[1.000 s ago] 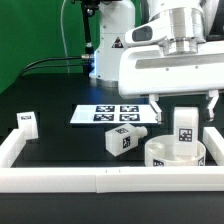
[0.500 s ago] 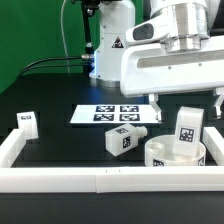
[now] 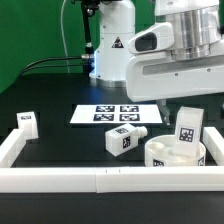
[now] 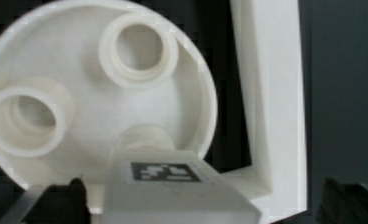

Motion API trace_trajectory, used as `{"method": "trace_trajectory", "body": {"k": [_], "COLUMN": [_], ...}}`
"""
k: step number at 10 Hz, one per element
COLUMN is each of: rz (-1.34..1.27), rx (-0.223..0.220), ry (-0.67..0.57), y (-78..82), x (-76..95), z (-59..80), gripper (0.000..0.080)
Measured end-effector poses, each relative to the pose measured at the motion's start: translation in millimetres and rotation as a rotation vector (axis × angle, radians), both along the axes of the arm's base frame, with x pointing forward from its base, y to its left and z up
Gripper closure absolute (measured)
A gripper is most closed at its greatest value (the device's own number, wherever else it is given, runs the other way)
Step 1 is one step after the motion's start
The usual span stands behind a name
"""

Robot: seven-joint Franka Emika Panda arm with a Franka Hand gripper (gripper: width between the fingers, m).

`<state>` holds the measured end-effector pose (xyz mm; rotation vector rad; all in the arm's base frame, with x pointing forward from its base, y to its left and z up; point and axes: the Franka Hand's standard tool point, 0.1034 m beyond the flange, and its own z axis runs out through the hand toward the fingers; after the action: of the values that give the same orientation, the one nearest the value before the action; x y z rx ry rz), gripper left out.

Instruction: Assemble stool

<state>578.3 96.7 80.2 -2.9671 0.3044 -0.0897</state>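
Three legs, from the exterior view's left: an upright leg [image 3: 27, 123] by the border rail [image 3: 60, 178], a lying leg [image 3: 125, 138] mid-table, a standing leg [image 3: 187, 128] in the seat disc [image 3: 160, 159]. I see the gripper [image 4: 199, 202] above this last one, jaws wide apart, holding nothing.

Black table [image 3: 60, 140], marker board [image 3: 108, 114], seat disc [image 3: 175, 155], leg [image 3: 125, 138] mid-table, second leg [image 3: 27, 124] beside border rail [image 3: 100, 179]

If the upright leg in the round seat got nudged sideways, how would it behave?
The leg stands taller than wide, so it may tip. Its base sits inside the seat rim, perhaps in a socket like the round holes, which might steady it. It looks like stiff, chunky plastic.
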Motion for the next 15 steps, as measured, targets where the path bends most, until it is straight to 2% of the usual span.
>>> {"method": "trace_trajectory", "body": {"k": [1,3,4,7,8,9,10,11,15], "rz": [0.0,-0.067,-0.112,-0.134,-0.132,-0.132,-0.2,-0.281,-0.725], "rx": [0.0,-0.007,-0.012,-0.017,-0.017,-0.017,-0.011,-0.007,0.024], "ry": [0.004,0.112,0.111,0.095,0.095,0.095,0.105,0.116,0.178], "y": [-0.3,-9.4,-13.8,-17.0,-17.3,-17.3,-16.6,-16.0,0.2], "x": [-1.4,-0.5,9.5,10.5,10.5,10.4,10.4,10.4,12.8], "z": [-1.3,0.8,-0.5,-6.9,-7.0,-7.1,-7.1,-7.1,-8.3], "gripper": [0.0151,0.0151,0.0151,0.0151,0.0245,0.038,0.038,0.0466,0.0466]}}
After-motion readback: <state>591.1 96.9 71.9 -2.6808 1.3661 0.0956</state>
